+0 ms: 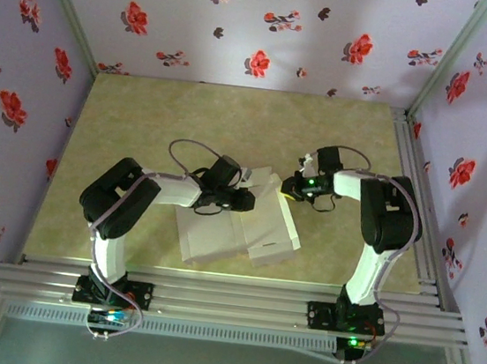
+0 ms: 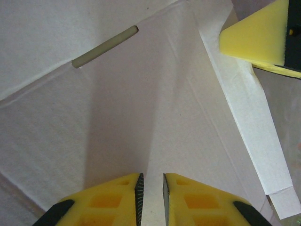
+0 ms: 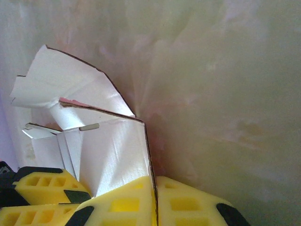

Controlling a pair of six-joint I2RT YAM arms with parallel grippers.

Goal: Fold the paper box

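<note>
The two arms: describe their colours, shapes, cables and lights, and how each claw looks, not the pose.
The left arm and right arm have bulky black joint housings joined by white links, with thin grey cables looping alongside. Green lights glow on the right arm. The left claw and right claw have yellow fingers with rectangular pockets and black trim.

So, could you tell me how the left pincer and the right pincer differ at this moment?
The right pincer is slightly open around a raised panel's edge of the paper box; the left pincer shows a narrow slit between its fingers over a flatter panel, grip unclear. From above, the left pincer sits over the box's middle, the right pincer at its far right side. Both have yellow fingers.
</note>
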